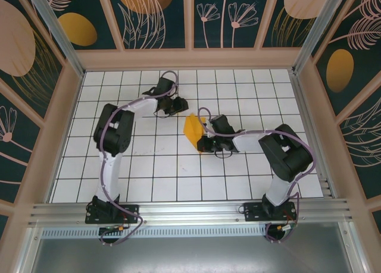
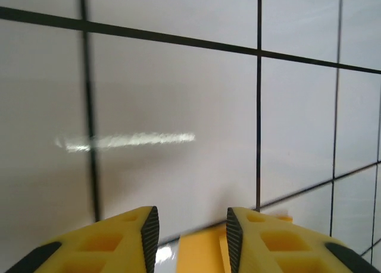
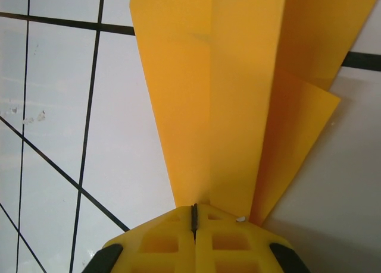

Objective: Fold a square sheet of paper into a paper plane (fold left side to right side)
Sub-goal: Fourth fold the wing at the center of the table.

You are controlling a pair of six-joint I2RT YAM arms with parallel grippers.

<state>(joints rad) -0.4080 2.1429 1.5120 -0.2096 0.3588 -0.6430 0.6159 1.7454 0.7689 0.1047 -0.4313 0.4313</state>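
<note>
Mid-fold: my right gripper [image 3: 194,209] pinches the folded orange-yellow paper sheet [image 3: 238,100].
The left gripper [image 2: 192,225], spread near that sheet, should flatten its crease next, I judge.

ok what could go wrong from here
The right gripper is shut on just the narrow end of the folded orange-yellow paper, so it could slip or twist out.
Its layers fan apart on one side, so creases may spring open.
The left gripper is off the paper, giving no support.
</note>
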